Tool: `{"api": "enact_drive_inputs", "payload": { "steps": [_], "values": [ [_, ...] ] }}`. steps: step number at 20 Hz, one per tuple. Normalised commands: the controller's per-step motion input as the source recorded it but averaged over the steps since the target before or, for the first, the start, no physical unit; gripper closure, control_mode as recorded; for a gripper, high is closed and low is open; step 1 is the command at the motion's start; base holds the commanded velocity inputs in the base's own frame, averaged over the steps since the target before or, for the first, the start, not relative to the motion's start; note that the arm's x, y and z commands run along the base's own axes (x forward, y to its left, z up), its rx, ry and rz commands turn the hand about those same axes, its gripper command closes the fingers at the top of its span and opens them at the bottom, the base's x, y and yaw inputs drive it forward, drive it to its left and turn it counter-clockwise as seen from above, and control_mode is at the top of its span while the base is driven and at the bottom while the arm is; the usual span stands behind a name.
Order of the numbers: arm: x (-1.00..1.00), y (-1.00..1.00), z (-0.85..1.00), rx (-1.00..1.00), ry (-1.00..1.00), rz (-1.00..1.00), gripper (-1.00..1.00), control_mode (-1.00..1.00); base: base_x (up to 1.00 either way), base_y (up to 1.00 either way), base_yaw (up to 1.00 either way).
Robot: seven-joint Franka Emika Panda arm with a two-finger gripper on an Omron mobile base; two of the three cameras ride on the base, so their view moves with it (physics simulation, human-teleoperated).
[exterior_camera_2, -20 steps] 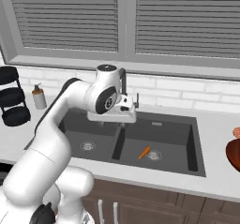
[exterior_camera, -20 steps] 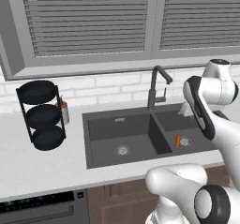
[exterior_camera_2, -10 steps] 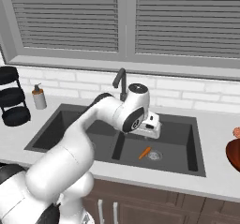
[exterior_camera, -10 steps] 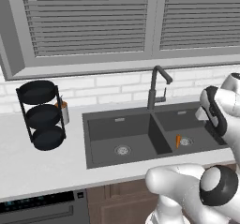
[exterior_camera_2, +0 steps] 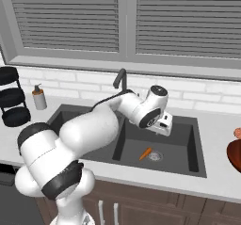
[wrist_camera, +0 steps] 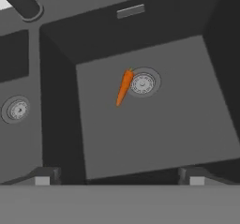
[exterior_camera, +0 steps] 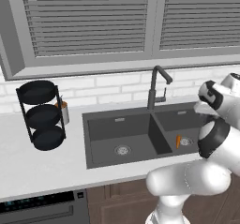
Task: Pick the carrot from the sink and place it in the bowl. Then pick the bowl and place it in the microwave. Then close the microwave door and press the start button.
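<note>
- Closed grey slatted blinds cover a wide window above the counter, framed in grey.
- White brick backsplash runs beneath the sill.
- A pale countertop tops brown wooden cabinet doors.
- A black three-tier rack stands beside a soap dispenser.

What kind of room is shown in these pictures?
Most likely a kitchen, though rendered rather than real. A double-basin sink with a gooseneck faucet is set into a white counter, and a carrot lies in one basin.
</note>
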Motion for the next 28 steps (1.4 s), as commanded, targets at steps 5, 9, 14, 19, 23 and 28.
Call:
{"api": "enact_drive_inputs", "payload": {
  "steps": [5, 9, 14, 19, 23, 28],
  "values": [
    [0.64, 0.0, -0.39, 0.0, 0.0, -0.11, -1.0, -1.0, 0.0, 0.0, 0.0],
    [0.33, 0.0, -0.42, 0.0, 0.0, -0.13, -1.0, -1.0, 0.0, 0.0, 0.0],
    [0.22, 0.0, -0.46, 0.0, 0.0, -0.14, -1.0, -1.0, 0.0, 0.0, 0.0],
    [0.03, 0.0, -0.32, 0.0, 0.0, -0.15, -1.0, -1.0, 0.0, 0.0, 0.0],
    [0.06, 0.0, -0.21, 0.0, 0.0, -0.13, -1.0, -1.0, 0.0, 0.0, 0.0],
    [0.39, 0.0, -0.28, 0.0, 0.01, -0.06, -1.0, -1.0, 0.0, 0.0, 0.0]
  ]
}}
